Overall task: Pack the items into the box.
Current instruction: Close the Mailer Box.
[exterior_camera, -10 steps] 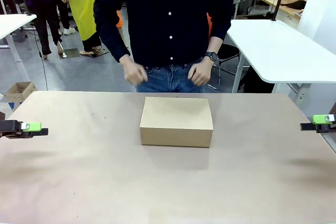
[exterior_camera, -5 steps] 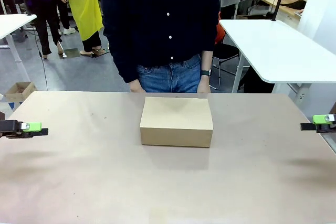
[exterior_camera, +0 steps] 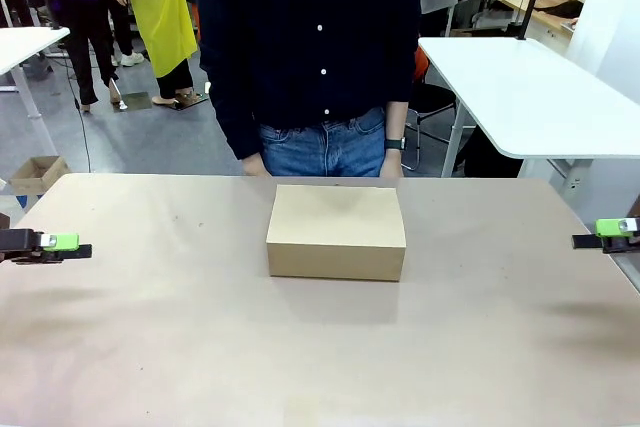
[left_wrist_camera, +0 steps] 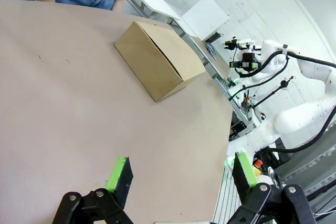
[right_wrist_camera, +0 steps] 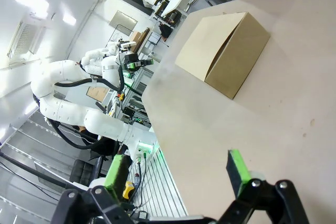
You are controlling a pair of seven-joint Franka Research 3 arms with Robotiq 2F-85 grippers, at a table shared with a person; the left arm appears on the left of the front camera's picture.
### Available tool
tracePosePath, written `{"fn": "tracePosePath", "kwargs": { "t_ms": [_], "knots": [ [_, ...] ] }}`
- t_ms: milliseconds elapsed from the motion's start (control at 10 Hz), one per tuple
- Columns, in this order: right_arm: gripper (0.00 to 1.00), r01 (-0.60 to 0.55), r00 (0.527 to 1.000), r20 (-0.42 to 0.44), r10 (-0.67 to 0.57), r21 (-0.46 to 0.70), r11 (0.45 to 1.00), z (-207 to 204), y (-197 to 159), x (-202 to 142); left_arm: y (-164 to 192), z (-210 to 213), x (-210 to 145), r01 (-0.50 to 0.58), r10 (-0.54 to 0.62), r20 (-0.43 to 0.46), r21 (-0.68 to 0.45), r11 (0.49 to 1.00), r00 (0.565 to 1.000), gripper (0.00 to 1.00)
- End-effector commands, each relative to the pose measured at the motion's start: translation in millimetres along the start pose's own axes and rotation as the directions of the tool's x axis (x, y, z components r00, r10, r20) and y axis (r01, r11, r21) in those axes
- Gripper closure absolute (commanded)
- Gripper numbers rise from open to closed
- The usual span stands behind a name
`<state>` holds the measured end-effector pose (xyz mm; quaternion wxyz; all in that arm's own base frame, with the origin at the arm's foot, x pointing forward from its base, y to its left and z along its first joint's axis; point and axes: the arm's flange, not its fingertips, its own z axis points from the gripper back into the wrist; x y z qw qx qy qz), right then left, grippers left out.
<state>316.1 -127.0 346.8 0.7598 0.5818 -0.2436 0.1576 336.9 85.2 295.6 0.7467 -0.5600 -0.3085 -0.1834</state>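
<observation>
The box point(exterior_camera: 336, 231) sits shut near the middle of the table point(exterior_camera: 150, 347), a little toward the far edge. The left gripper point(exterior_camera: 62, 244) hangs level over the left edge and the right gripper point(exterior_camera: 605, 234) over the right edge — both spread wide, holding nothing, well apart from the box. A person point(exterior_camera: 310, 47) stands at the far edge, arms down — hands partly hidden behind it.
</observation>
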Motion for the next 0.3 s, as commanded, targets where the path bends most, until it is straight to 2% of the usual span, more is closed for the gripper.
{"fn": "tracePosePath", "kwargs": {
  "t_ms": [0, 200],
  "knots": [
    [0.00, -0.012, 1.000, 0.020, 0.012, 0.012, 1.000, -0.2, 2.0, 2.3, -1.6, -0.2, 0.5, 0.019, -0.019, 0.024, -0.012, 1.000, 1.000, 0.00],
    [0.00, -0.012, 1.000, 0.020, 0.012, 0.012, 1.000, -0.2, 2.0, 2.3, -1.6, -0.2, 0.5, 0.019, -0.019, 0.024, -0.012, 1.000, 1.000, 0.00]
  ]
}}
